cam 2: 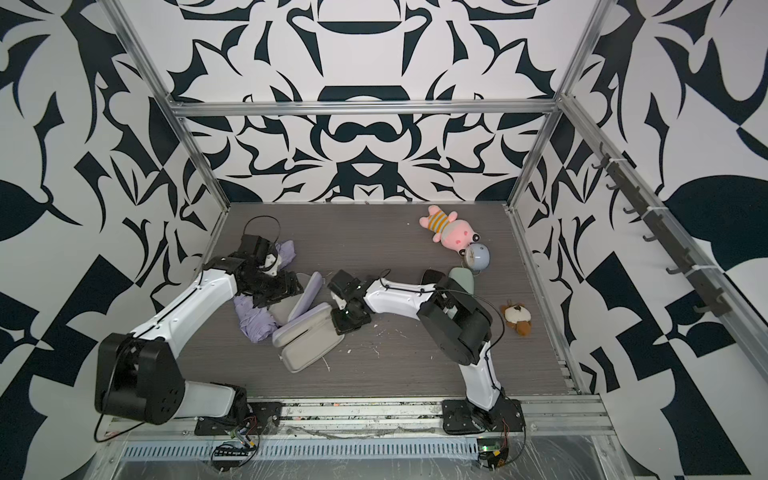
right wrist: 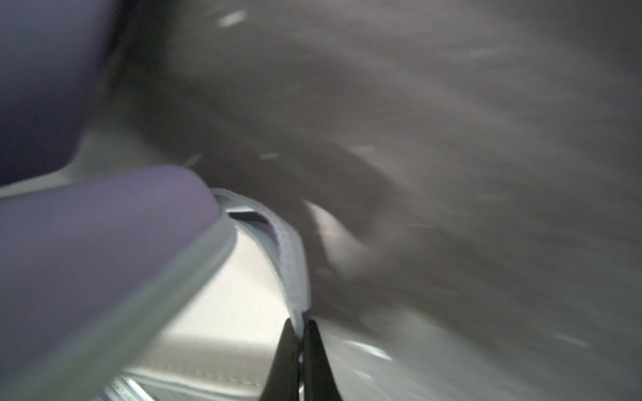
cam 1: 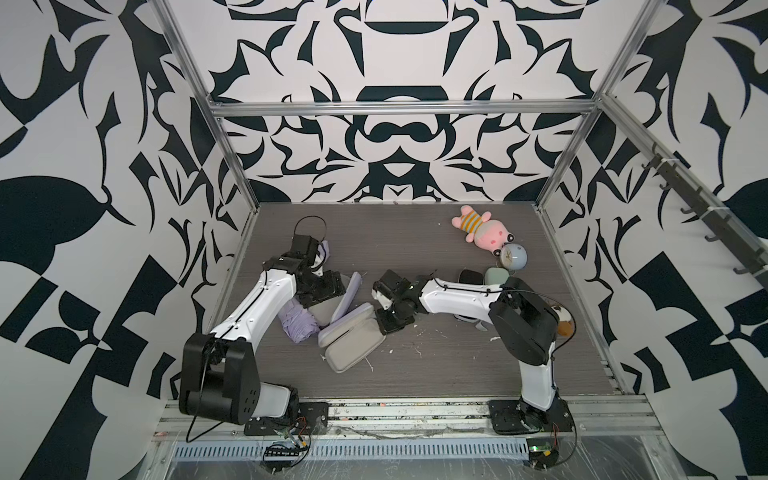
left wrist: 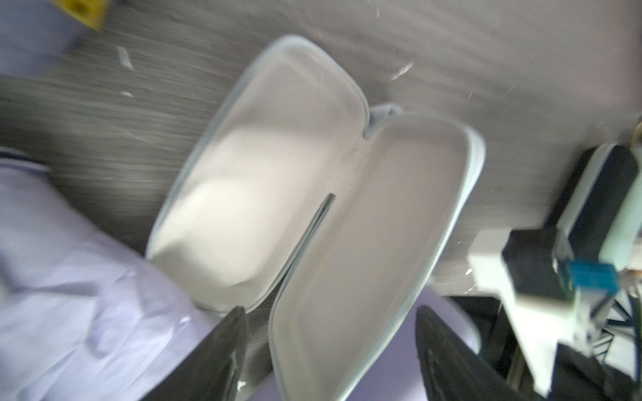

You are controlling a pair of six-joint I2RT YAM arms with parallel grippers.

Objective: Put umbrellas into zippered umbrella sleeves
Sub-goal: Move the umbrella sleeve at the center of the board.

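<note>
An open lilac sleeve lies near the middle of the grey table. It is spread like a clamshell, with its pale grey lining facing up. A crumpled lilac umbrella lies just beside it on my left-arm side, outside the sleeve. A second lilac sleeve stands tilted open just behind.

My right gripper is pinched tight on the thin zipper rim at the open sleeve's rounded end. My left gripper hangs low over the sleeves with its fingers spread wide, holding nothing. The blur hides whether they brush a shell.

A black sleeve and a mint green sleeve peek out from behind my right arm. A pink plush toy and a pale-blue clock sit just beside each other toward the far right corner.

Bare tabletop runs from the open sleeve to the near rail, and across the far middle.
</note>
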